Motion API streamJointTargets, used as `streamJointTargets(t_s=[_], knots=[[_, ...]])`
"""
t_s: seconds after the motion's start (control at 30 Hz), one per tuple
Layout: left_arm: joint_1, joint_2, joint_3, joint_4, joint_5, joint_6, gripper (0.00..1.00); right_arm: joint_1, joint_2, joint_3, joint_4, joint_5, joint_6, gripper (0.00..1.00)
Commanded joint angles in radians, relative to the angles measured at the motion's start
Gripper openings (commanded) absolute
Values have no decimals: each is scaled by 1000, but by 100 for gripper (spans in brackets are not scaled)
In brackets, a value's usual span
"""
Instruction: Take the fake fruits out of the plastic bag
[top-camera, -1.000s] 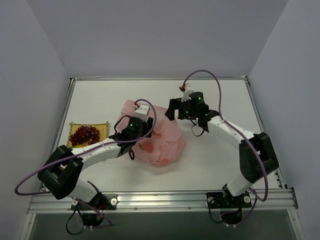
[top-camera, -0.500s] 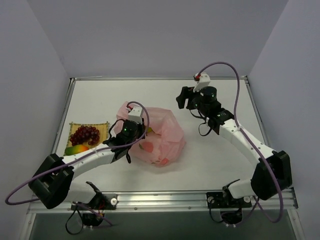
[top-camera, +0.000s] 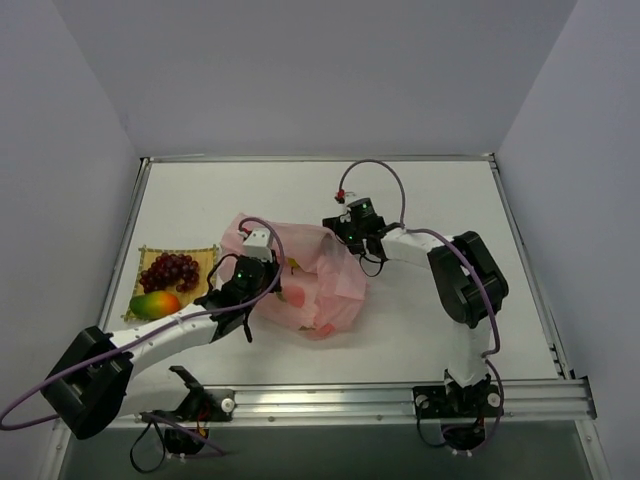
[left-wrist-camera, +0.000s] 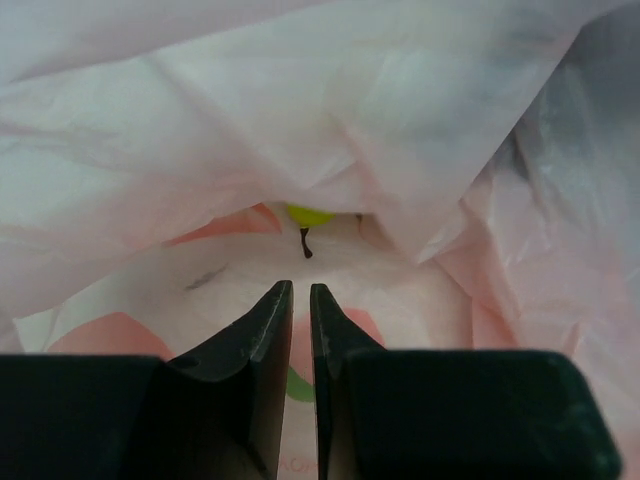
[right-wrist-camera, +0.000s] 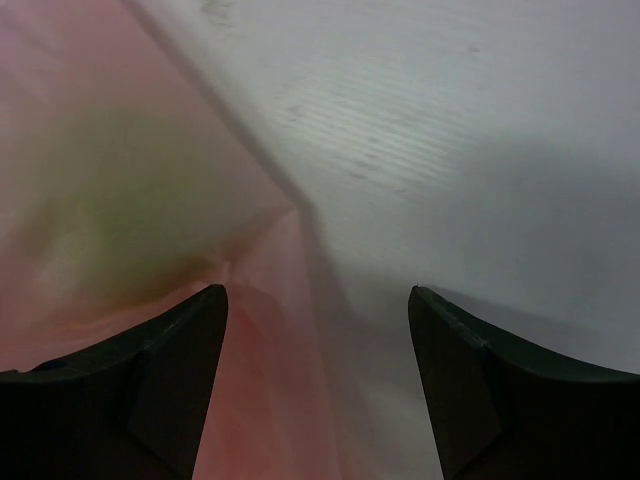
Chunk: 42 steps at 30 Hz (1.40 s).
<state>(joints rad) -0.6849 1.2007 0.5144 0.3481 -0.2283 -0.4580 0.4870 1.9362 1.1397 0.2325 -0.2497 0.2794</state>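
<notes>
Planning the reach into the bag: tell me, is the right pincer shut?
No, the right pincer stands wide open, with the edge of the plastic bag between its jaws.

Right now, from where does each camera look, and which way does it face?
Top: above and behind the bases, looking down at the table and pink bag; the left arm and right arm show.
Left wrist: on the left gripper, looking into the bag at a yellow-green fruit; its fingers are nearly closed.
Right wrist: on the right gripper, facing the bag's edge and bare table; fingers wide apart.
Shared: both wrist views see the bag.
</notes>
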Motion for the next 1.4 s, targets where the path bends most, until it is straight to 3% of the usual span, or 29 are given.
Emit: streamJointTargets(t_s=[0.0, 0.13, 0.23, 0.3, 0.33, 0.4, 0.5, 0.7, 0.97, 1.13, 1.3, 1.37], knots=[[10, -36, 12, 15, -2, -13, 12, 51, -19, -9, 62, -114, 20, 69], [12, -23, -5, 11, -26, -10, 12, 59, -45, -66, 116, -184, 58, 74], [15, 14, -16, 26, -36, -10, 12, 55, -48, -101, 157, -217, 84, 67], [16, 45, -17, 41, -36, -13, 12, 55, -36, -106, 171, -218, 95, 44], [16, 54, -17, 48, -31, -14, 12, 52, -33, -107, 189, -209, 101, 19], [18, 63, -16, 52, -29, -19, 12, 41, -45, -127, 221, -210, 127, 1], [18, 54, -17, 54, -25, -21, 12, 35, -109, -144, 261, -201, 138, 0], [18, 62, -14, 54, -22, -24, 12, 90, -300, -92, 98, -2, 50, 0], [18, 74, -13, 57, -29, -42, 13, 99, -427, -153, 88, 72, 49, 0], [18, 102, 16, 58, -31, -31, 18, 84, -271, -109, 4, 113, 6, 0], [19, 119, 18, 25, -71, -45, 18, 88, -246, -141, 77, 119, 15, 0], [19, 73, 3, 20, -89, -59, 27, 84, -247, -136, 77, 128, 9, 0]])
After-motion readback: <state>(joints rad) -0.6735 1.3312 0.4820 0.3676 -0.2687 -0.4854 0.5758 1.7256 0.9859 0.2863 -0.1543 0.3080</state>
